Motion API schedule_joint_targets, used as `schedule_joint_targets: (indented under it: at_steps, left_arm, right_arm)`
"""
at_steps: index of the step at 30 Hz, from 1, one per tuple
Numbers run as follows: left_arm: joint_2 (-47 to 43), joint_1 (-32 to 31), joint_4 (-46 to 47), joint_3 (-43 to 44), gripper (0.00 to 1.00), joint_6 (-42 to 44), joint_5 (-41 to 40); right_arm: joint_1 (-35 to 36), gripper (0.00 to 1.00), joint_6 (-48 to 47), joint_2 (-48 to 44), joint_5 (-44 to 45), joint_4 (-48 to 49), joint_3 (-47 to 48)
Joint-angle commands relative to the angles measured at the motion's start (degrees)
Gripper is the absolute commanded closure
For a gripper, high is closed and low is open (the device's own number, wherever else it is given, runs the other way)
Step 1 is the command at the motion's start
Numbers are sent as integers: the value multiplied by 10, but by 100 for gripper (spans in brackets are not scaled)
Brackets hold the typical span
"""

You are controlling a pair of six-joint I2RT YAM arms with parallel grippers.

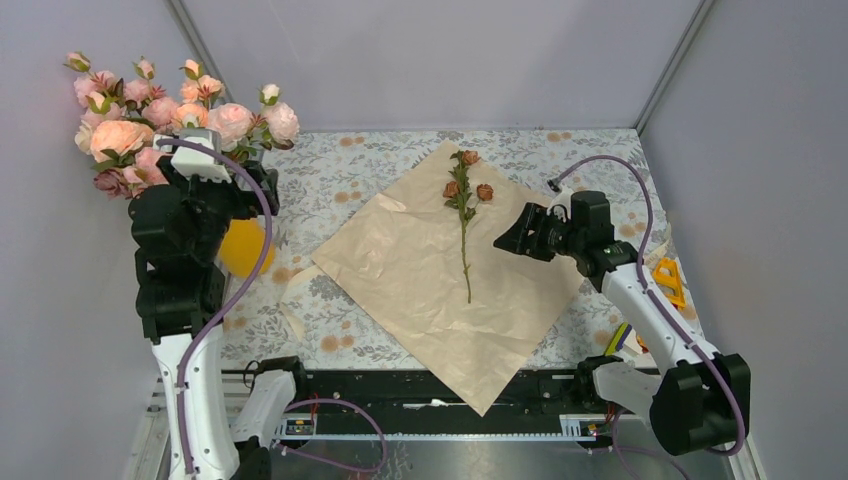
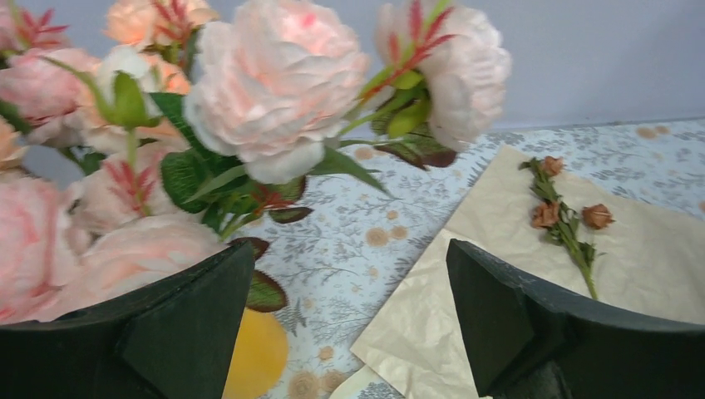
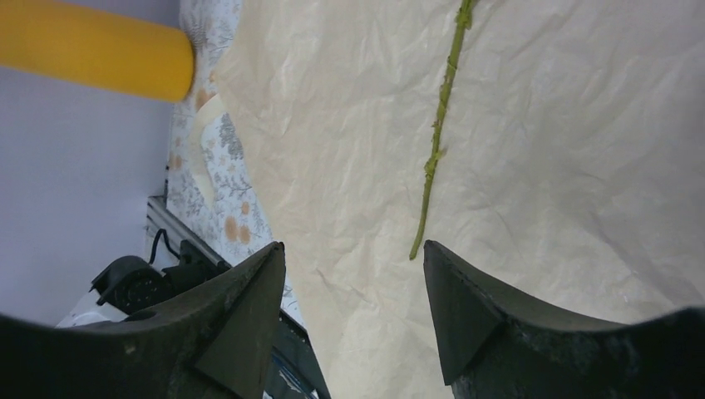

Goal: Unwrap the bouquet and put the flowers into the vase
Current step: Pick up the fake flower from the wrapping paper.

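Lying on the bouquet paper [image 1: 420, 290]: the flowers [image 1: 463, 225], centre of the frame, heads toward the top, paper spread flat
Vase [image 1: 243, 250]: left of the frame, partly behind the left arm [image 1: 180, 285]
Left gripper [image 2: 349, 249]: jaws wide, empty, by the big roses [image 1: 150, 110], upper left
Right gripper [image 3: 353, 249]: jaws apart, empty, right of the stem

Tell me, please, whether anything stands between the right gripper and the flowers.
Nothing visible: the right gripper is open beside the flowers lying on the flattened paper, only bare paper between them.
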Motion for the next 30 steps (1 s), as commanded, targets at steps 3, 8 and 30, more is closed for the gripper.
schedule_joint_targets:
  at_steps: [3, 8, 30]
  left_arm:
    - [13, -102, 1, -10, 7, -19, -22]
    - [45, -264, 13, -69, 8, -36, -90]
    - [124, -357, 194, -255, 6, -126, -47]
  right_arm:
    - [87, 33, -61, 36, 179, -97, 86]
    - [176, 36, -66, 118, 299, -142, 138]
    - [240, 51, -32, 519, 420, -223, 446]
